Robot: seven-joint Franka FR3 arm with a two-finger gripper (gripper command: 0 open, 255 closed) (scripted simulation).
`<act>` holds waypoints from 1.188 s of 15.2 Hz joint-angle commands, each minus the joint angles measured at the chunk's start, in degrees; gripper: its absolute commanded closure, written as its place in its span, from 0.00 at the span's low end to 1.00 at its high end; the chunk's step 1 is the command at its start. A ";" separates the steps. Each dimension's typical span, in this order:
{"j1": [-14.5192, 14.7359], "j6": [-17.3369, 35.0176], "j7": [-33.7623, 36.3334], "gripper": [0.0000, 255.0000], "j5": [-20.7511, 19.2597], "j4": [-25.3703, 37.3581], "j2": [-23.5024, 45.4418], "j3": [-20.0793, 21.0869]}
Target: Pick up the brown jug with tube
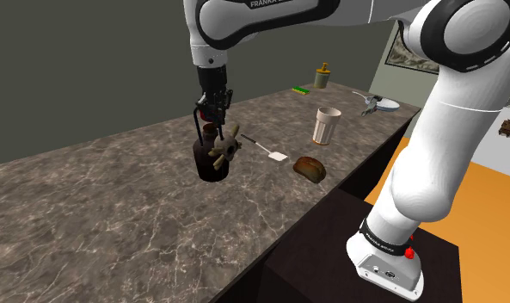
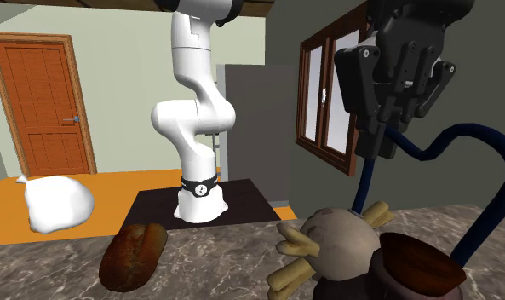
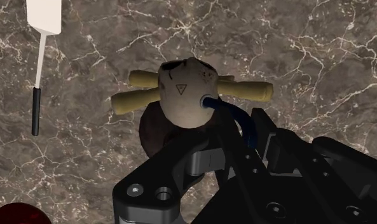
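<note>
Step in hand: as I read it, the grasp is made and the lift is about to start or has barely started.
Gripper: the black gripper (image 1: 212, 109) hangs straight above the brown jug (image 1: 211, 162), and its fingers look clenched on the dark blue tube (image 3: 232, 112) rather than on the jug's body.
Where the jug is: out on the dark marble counter (image 1: 89, 215), about midway along it, near a white spatula (image 1: 267, 149) and well apart from the bread loaf (image 1: 310, 168). I can't tell whether its base is touching the stone.
Next move: a slow, straight rise, I'd say. The hold is on the hose alone, so the jug may swing or tip underneath.
Risk: the tube could slip between the fingers or pull at its port.
Look of the jug: squat, dark brown and round-bellied, with a wide brown rim.
Ornament: a pale skull-like ornament (image 3: 182, 91) sits on the jug's side, crossed by tan pegs (image 3: 247, 91). It carries a small triangle mark.
Tube: it leaves a port on the ornament and loops up to the gripper.
</note>
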 commanded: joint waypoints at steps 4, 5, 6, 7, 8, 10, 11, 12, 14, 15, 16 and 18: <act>-0.02 -1.64 -0.09 1.00 0.03 1.50 -0.04 -0.02; -0.01 -2.40 -0.12 1.00 0.04 2.27 -0.04 -0.01; 0.00 -3.17 -0.14 1.00 0.04 3.04 -0.04 -0.01; 0.01 -3.95 -0.17 1.00 0.05 3.83 -0.03 0.00; 0.02 -4.72 -0.19 1.00 0.04 4.63 0.00 0.01; 0.04 -6.29 -0.22 1.00 0.03 6.28 0.09 0.02; 0.06 -7.08 -0.24 1.00 0.02 7.14 0.16 0.03; 0.07 -7.87 -0.25 1.00 0.00 8.01 0.24 0.04; 0.11 -9.47 -0.26 1.00 -0.05 9.82 0.45 0.07; 0.13 -10.28 -0.27 1.00 -0.07 10.75 0.58 0.08; 0.16 -11.10 -0.27 1.00 -0.11 11.70 0.72 0.10; 0.19 -12.04 -0.27 1.00 -0.15 12.82 0.90 0.12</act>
